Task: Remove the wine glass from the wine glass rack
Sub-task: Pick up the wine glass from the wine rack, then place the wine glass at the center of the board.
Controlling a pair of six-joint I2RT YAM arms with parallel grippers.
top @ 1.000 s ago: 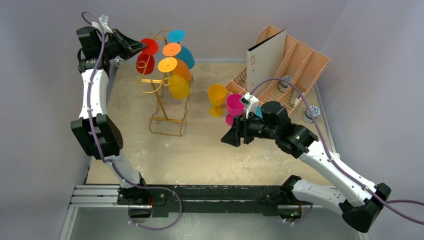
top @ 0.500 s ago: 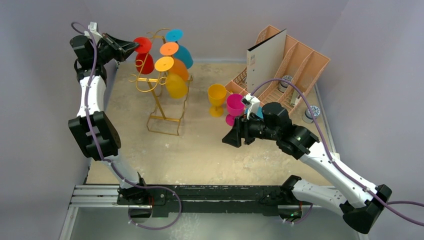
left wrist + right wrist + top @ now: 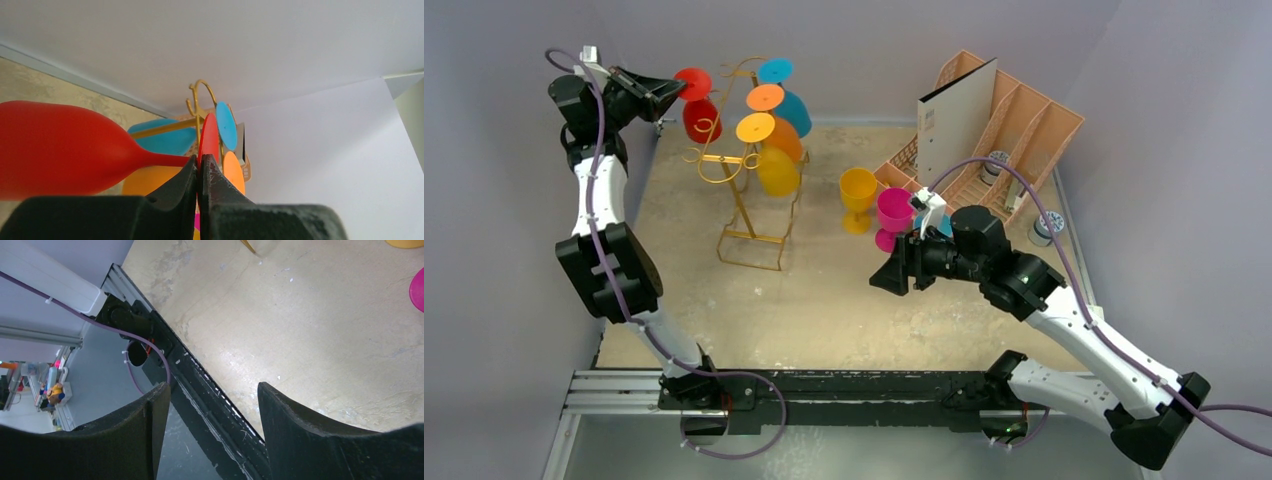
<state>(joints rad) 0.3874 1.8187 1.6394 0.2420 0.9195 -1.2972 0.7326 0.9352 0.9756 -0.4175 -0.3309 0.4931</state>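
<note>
**Overhead and wrist views.** The peach organiser (image 3: 1036, 128) at the far right was seen to hold an upright white binder (image 3: 956, 118) in its left slot. A small round item (image 3: 997, 160) lay in a slot to its right; what it was could not be made out.

The gold rack (image 3: 744, 205), standing far left of centre, carried orange, yellow and blue glasses hung upside down.

The red wine glass (image 3: 701, 118) was held at the rack's far left side. Its round foot was pinched between the closed fingers of the left gripper (image 3: 671, 88). A gold curl was seen across its bowl, so whether it had cleared the hook could not be told.

The right gripper (image 3: 212, 390) was held over bare table with its fingers spread and nothing between them. A yellow glass (image 3: 858, 195) and a pink glass (image 3: 894, 210) stood just beyond it.

Compared with one second earlier, the left gripper and the red glass had been drawn leftward and slightly farther back, and the rack had shifted a little to the left. The right arm was almost unchanged.
</note>
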